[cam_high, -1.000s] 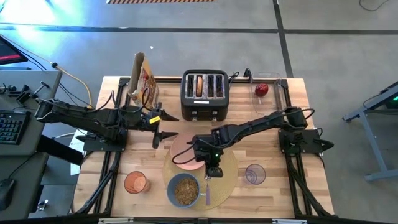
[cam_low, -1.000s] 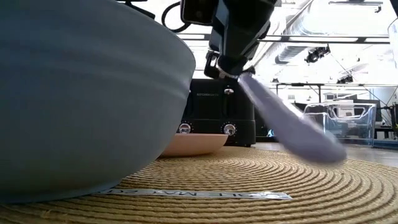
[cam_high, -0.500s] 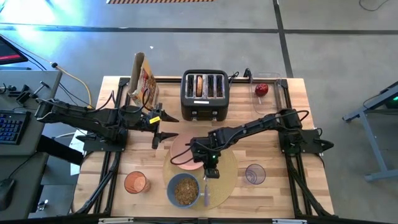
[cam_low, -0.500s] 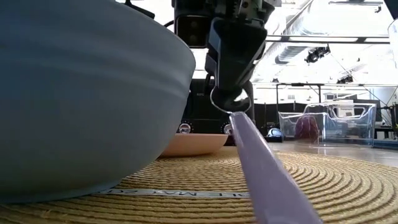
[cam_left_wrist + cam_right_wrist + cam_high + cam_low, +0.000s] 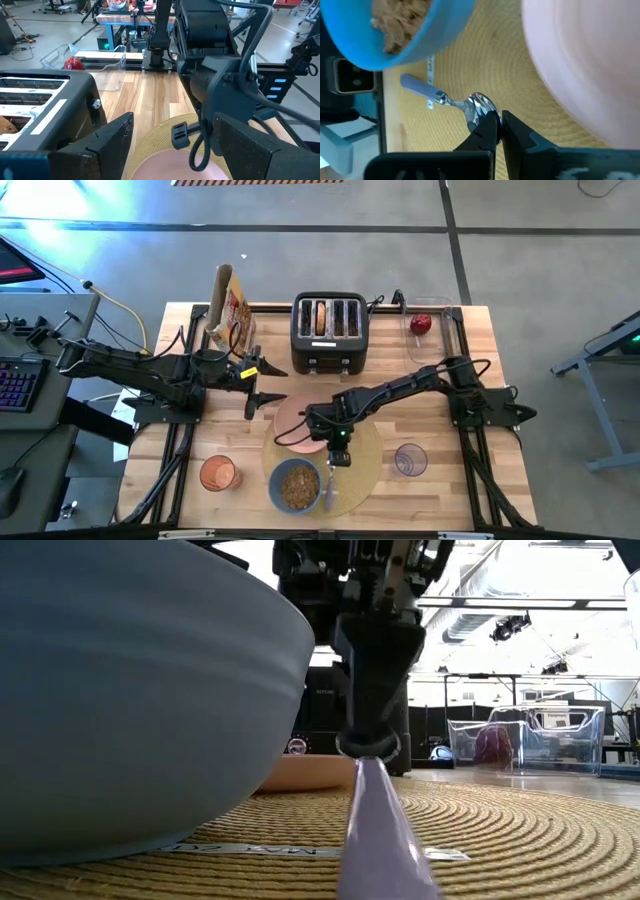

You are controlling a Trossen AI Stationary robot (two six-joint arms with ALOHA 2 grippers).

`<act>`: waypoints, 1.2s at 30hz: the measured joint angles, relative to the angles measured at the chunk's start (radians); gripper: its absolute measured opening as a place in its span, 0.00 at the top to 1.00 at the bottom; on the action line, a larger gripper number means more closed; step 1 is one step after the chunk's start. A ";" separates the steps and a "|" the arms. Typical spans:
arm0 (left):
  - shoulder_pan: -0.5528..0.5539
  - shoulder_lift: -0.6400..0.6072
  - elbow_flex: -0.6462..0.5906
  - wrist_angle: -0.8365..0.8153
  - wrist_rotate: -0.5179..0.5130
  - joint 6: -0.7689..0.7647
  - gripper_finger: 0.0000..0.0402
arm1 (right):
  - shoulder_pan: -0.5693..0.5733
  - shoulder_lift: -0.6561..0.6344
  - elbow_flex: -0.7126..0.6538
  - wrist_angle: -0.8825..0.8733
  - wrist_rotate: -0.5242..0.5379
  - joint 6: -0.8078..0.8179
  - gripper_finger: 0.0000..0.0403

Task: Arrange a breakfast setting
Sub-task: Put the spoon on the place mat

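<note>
The round tan placemat (image 5: 362,442) bears the pink plate (image 5: 297,423) and the blue bowl (image 5: 296,486), which is filled with cereal. My right gripper (image 5: 338,457) is over the mat beside the bowl, shut on the small spoon (image 5: 330,491), which has a lilac handle. My left gripper (image 5: 256,386) is open and empty, left of the plate. The orange cup (image 5: 218,474) stands left of the mat and the purplish glass (image 5: 410,460) right of it. The bagel (image 5: 320,317) sticks up from a toaster slot. The red apple (image 5: 421,325) lies in a clear tub. My right gripper pinches the rim of the spoon's metal bowl end (image 5: 481,107) between its two fingertips (image 5: 488,125). The fingers come from above, pointing down, roughly in line with the spoon. The handle (image 5: 378,830) slopes down from the fingers toward the table's near edge, low over the mat.
The black toaster (image 5: 330,332) stands at the back middle and the tall cereal box (image 5: 231,308) at the back left. The right arm (image 5: 215,75) reaches across the plate in the left wrist view. Bare wood shows at the table's right side.
My right gripper has sunk a little and shifted toward the bowl. The spoon has swung in the hold: its handle, which slanted off toward the table's right, now points at the near edge and lies lower over the mat.
</note>
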 joint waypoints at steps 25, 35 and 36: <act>0.000 0.000 0.000 -0.002 0.000 0.000 0.34 | 0.000 0.005 0.000 0.004 -0.012 -0.098 1.00; 0.000 0.000 0.000 -0.001 0.000 0.000 0.34 | 0.005 0.005 0.000 0.004 0.000 -0.098 1.00; 0.000 0.000 0.000 -0.001 0.000 0.000 0.34 | 0.005 0.005 0.000 0.003 0.005 -0.099 1.00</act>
